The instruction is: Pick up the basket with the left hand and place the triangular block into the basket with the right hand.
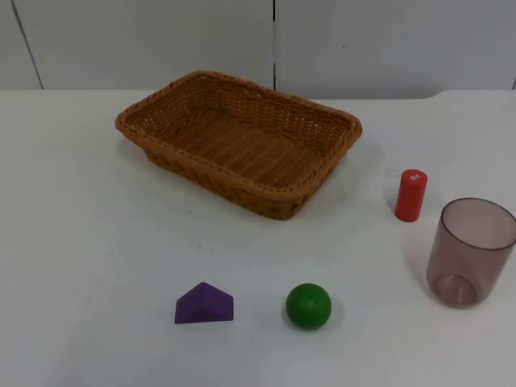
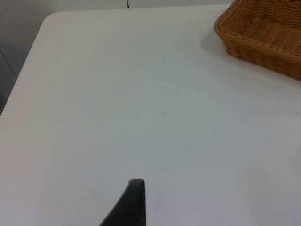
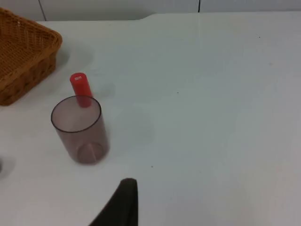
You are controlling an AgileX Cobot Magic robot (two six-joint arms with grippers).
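The only marking anywhere is a small white patch on the flat top of the red cylinder [image 1: 410, 195]; nothing on it can be read as writing.

The desk [image 1: 89, 266] is a smooth matt white top that ends at a pale grey partition wall [image 1: 145, 40], whose panels meet in thin dark vertical seams. The desk's far right edge steps back in a rounded notch.

In the top view the basket [image 1: 239, 142] sits in the upper middle of the frame: a shallow rectangle of tightly woven tan wicker with a braided rim, set at a slant and holding nothing. The triangular block [image 1: 204, 304], a matt purple prism lying on one flat face with its ridge up, is at the lower centre-left, well apart from the basket. Just to its right lies a glossy green ball [image 1: 308, 305]. At the right edge stands an upright cup [image 1: 470, 251] of smoky translucent plastic, mouth up, with the red cylinder standing near it, towards the basket.

The left gripper [image 2: 134, 202] hangs over bare desk with a corner of the basket beyond it; the right gripper [image 3: 123, 202] hangs over desk near the cup and cylinder. For both, I cannot tell how they are set.
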